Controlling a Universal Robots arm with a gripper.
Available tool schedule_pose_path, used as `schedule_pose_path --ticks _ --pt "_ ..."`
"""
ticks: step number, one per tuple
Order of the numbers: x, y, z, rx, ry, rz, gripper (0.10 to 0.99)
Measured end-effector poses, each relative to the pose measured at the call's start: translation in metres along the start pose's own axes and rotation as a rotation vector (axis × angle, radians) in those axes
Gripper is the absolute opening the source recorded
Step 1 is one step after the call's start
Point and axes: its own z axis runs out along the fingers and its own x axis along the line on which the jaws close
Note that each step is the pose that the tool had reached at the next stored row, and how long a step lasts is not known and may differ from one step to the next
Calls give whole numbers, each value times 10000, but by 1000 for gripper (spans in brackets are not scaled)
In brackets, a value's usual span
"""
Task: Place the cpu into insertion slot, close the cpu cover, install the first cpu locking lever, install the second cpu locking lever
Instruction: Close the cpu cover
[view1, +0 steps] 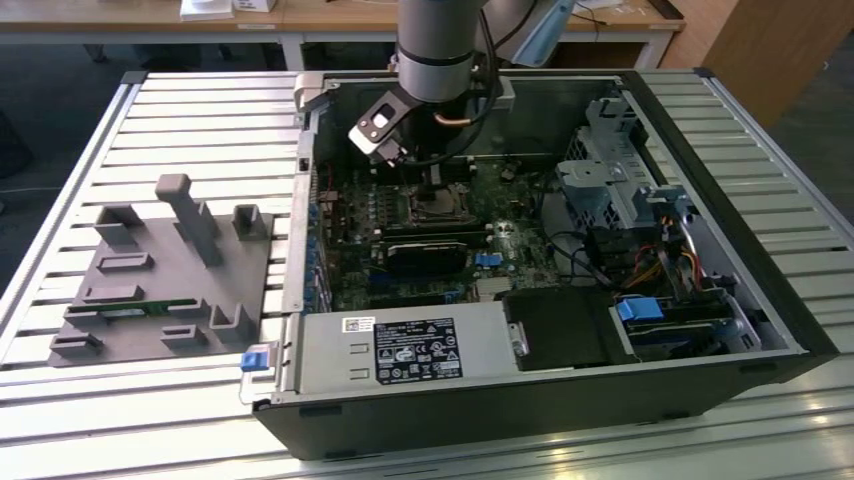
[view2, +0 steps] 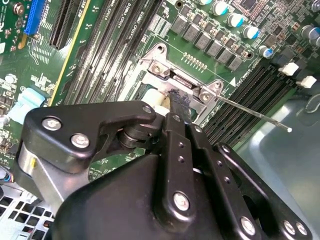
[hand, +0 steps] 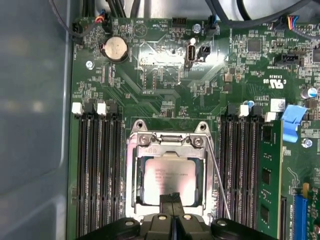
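Arm reaches down from the far side into the open computer case, which lies on a slatted table. The gripper is low over the insertion slot, at about the middle of the motherboard in the exterior view.

Pincer: in the first wrist view the two fingers are pressed together with only a hairline seam between them and nothing visible in their grip. In the second wrist view the dark fingertips sit at the edge of the socket frame. Whether they actually touch the metal, I cannot tell.

The cpu is seated in the slot, pale face up. The cpu cover lies flat over it, with the chip showing through its window.

The locking lever, a thin rod, runs along the socket's side that faces the fitted memory module. In the second wrist view its free end, with a small round tip, stands out beyond the memory slots.

A grey fixture sits on the table at the exterior view's left, well apart from the case.
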Motion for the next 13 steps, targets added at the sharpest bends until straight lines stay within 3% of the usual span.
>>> schedule_pose_path --ticks 13 --pt "0 74 -8 2 7 0 106"
